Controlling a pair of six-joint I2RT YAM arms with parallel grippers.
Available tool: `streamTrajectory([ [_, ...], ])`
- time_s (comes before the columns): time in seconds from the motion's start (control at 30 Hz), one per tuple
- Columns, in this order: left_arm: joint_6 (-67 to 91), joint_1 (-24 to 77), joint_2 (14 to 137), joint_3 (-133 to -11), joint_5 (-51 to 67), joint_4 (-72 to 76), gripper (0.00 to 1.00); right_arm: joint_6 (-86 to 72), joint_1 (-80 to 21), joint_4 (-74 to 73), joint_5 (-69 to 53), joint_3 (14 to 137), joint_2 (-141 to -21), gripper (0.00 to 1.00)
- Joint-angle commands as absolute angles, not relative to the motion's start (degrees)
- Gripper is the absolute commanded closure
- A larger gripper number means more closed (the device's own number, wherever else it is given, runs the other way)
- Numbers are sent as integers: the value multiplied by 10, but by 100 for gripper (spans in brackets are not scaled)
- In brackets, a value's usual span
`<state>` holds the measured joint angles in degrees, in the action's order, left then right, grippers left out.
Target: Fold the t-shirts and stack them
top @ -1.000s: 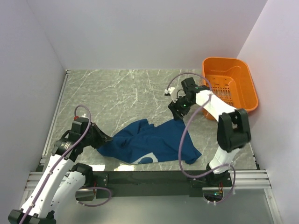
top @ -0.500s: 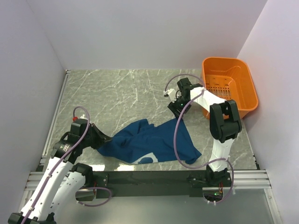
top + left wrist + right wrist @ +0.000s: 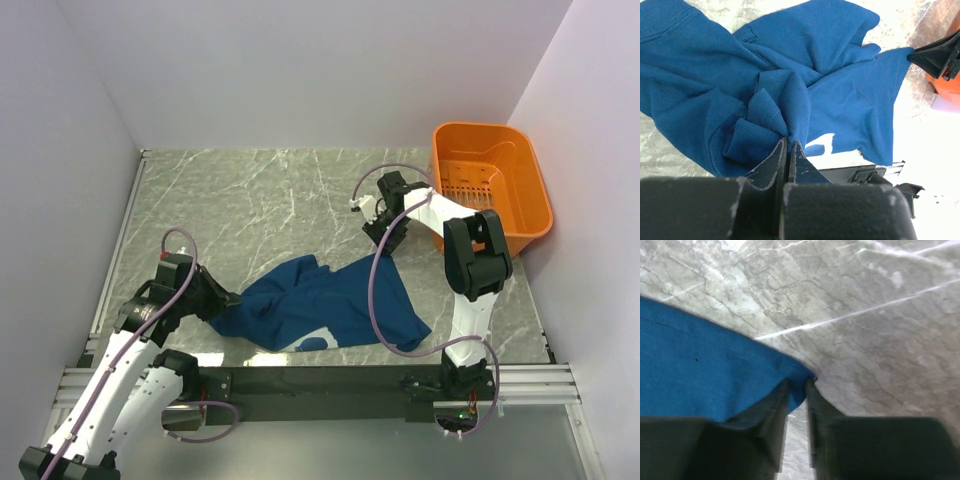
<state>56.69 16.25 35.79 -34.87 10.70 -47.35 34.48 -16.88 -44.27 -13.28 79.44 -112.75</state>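
Observation:
A dark teal-blue t-shirt (image 3: 335, 305) lies crumpled on the marble table near the front edge, a patch of pale print showing at its near hem. My left gripper (image 3: 228, 297) is at the shirt's left end, shut on a bunched fold of it (image 3: 788, 142). The cloth (image 3: 840, 100) fans out from the tips. My right gripper (image 3: 381, 243) is at the shirt's far right corner. In the right wrist view its fingers (image 3: 799, 382) pinch that corner of the t-shirt (image 3: 700, 380) just above the tabletop.
An orange plastic basket (image 3: 480, 128) stands at the back right, close behind the right arm. White walls close in the table on three sides. Bare marble (image 3: 250, 200) stretches behind the shirt.
The right gripper's jaws have narrowed onto the shirt's far corner, and its wrist has shifted a little to the left. The left gripper and the shirt have hardly moved.

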Motion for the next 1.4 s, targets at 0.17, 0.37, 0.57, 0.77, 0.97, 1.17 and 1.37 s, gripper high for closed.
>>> streamTrajectory([
  [0.17,538,160,356,-397,88,-453,99,365,-164,-467,-182,799,-1081,100],
  [0.37,459,160,348,-536,2,-426,99,475,-119,-590,-377,918,-927,100],
  [0.57,382,160,352,-649,-61,-334,99,483,-113,-620,-443,1061,-814,100],
  [0.77,309,160,388,-802,-94,-246,99,338,-57,-535,-475,1231,-766,100],
  [0.97,273,160,409,-896,-88,-169,99,194,13,-424,-494,1342,-737,100],
  [1.17,276,160,418,-937,-46,-124,99,70,63,-331,-493,1402,-728,100],
  [1.37,263,160,448,-943,-95,-84,99,4,80,-254,-433,1383,-733,100],
])
